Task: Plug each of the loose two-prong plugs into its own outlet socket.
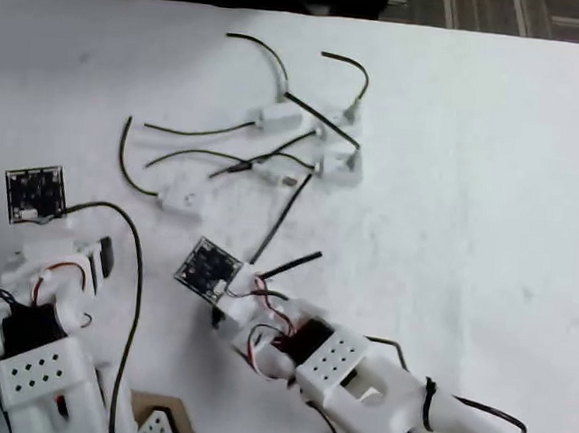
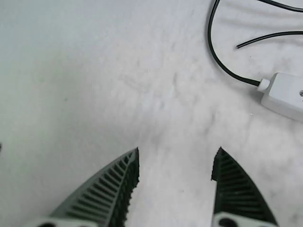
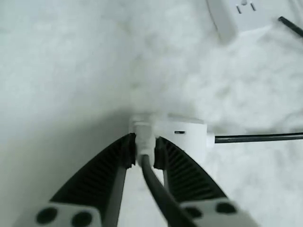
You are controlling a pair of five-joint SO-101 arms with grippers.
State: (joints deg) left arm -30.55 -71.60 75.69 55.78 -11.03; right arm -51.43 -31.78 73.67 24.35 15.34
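Observation:
My right gripper (image 3: 144, 144) is shut on a white two-prong plug (image 3: 142, 130) whose black cable runs back between the fingers. The plug's front touches the end of a white outlet socket (image 3: 184, 137); I cannot tell whether the prongs are inside. A second socket (image 3: 239, 14) lies farther off, slots facing up. My left gripper (image 2: 175, 163) hangs open over bare table, with another white socket (image 2: 286, 94) and its black cable (image 2: 215, 52) ahead to one side. In the high view, that socket (image 1: 180, 203) lies just beyond the two arms.
A tangle of white plugs and sockets (image 1: 320, 149) with black cables (image 1: 191, 129) lies at the table's far middle. Square black camera circuit boards sit on the left arm (image 1: 35, 195) and right arm (image 1: 208, 268). A brown card piece (image 1: 158, 422) lies at the near edge.

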